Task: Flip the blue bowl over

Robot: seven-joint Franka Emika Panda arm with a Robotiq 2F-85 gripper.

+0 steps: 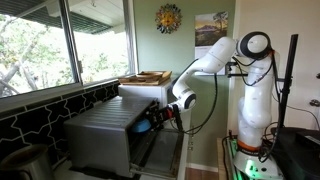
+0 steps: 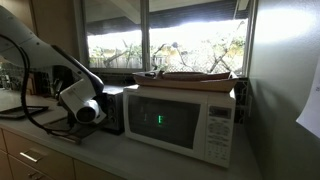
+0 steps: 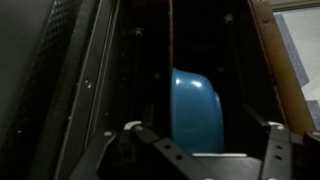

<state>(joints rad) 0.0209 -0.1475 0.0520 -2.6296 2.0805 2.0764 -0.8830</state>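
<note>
The blue bowl [image 3: 195,105] sits inside a dark oven cavity. In the wrist view it appears on its side, between my two fingers. My gripper [image 3: 201,128] is open: the fingers stand wider apart than the bowl and do not touch it. In an exterior view a patch of blue [image 1: 143,126] shows just past my gripper [image 1: 160,118], at the mouth of the grey metal appliance [image 1: 100,135]. In an exterior view my gripper [image 2: 86,110] points into the dark appliance [image 2: 115,110], and the bowl is hidden.
A white microwave [image 2: 180,120] stands beside the appliance with a wooden tray [image 1: 145,77] on top. The appliance door [image 1: 160,150] hangs open below my gripper. Windows run behind the counter. The cavity walls [image 3: 80,80] close in on both sides.
</note>
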